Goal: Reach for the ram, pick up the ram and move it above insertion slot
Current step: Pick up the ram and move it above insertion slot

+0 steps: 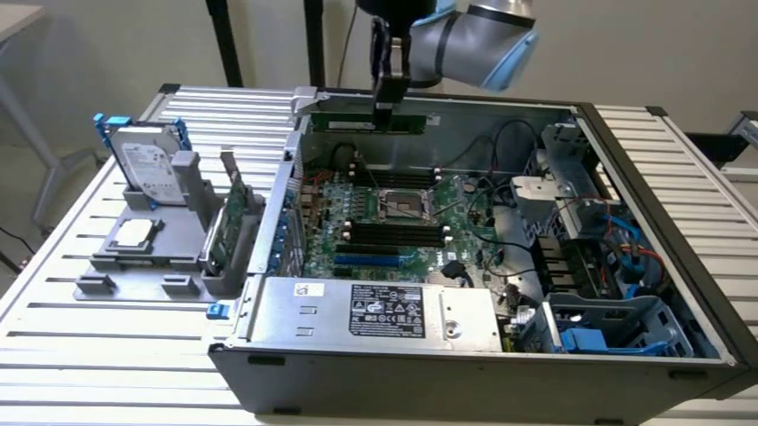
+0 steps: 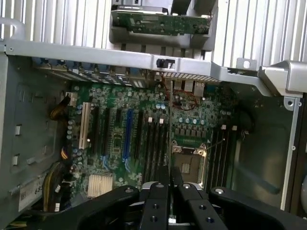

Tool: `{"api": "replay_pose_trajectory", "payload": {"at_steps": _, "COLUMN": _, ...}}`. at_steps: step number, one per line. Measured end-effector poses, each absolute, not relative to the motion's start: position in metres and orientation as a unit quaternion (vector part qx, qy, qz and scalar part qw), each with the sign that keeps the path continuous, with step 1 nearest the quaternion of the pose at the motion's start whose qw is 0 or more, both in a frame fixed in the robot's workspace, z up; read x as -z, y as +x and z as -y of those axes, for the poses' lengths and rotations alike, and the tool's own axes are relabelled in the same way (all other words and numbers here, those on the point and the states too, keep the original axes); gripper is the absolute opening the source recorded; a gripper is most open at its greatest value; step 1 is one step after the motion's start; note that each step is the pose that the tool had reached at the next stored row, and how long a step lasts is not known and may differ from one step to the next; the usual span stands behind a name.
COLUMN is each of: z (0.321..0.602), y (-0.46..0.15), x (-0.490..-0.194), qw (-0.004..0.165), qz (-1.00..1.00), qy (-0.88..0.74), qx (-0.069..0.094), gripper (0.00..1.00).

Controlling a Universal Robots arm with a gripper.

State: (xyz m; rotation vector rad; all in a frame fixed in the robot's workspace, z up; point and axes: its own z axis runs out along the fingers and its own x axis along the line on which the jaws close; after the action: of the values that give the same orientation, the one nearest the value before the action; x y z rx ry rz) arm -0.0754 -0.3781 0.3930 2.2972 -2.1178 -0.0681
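One ram (image 1: 369, 122) above motherboard (image 1: 397, 222).

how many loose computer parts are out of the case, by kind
Long thin green ram stick, held in the gripper: 1
Silver hard drive in a blue-tabbed frame: 1
Upright green expansion card with a metal bracket: 1
Square silver processor chip: 1
Total: 4
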Motion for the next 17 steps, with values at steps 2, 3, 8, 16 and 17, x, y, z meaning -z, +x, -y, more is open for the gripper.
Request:
{"api": "replay_pose_trajectory", "payload": {"at_steps": 2, "z": 0.378, "y": -0.069, "x": -0.39, "qw": 0.007, "qz": 0.678, "qy": 0.734, "qx": 0.023, "gripper": 0.13}}
{"api": "replay_pose_trajectory", "payload": {"at_steps": 3, "z": 0.378, "y": -0.067, "x": -0.388, "qw": 0.006, "qz": 0.68, "qy": 0.733, "qx": 0.024, "gripper": 0.13}}
{"api": "replay_pose_trajectory", "payload": {"at_steps": 8, "z": 0.378, "y": -0.065, "x": -0.382, "qw": -0.001, "qz": 0.695, "qy": 0.718, "qx": 0.03, "gripper": 0.13}}
{"api": "replay_pose_trajectory", "payload": {"at_steps": 16, "z": 0.378, "y": -0.057, "x": -0.376, "qw": -0.008, "qz": 0.712, "qy": 0.701, "qx": 0.036, "gripper": 0.13}}
{"api": "replay_pose_trajectory", "payload": {"at_steps": 17, "z": 0.378, "y": -0.056, "x": -0.375, "qw": -0.008, "qz": 0.713, "qy": 0.7, "qx": 0.036, "gripper": 0.13}}
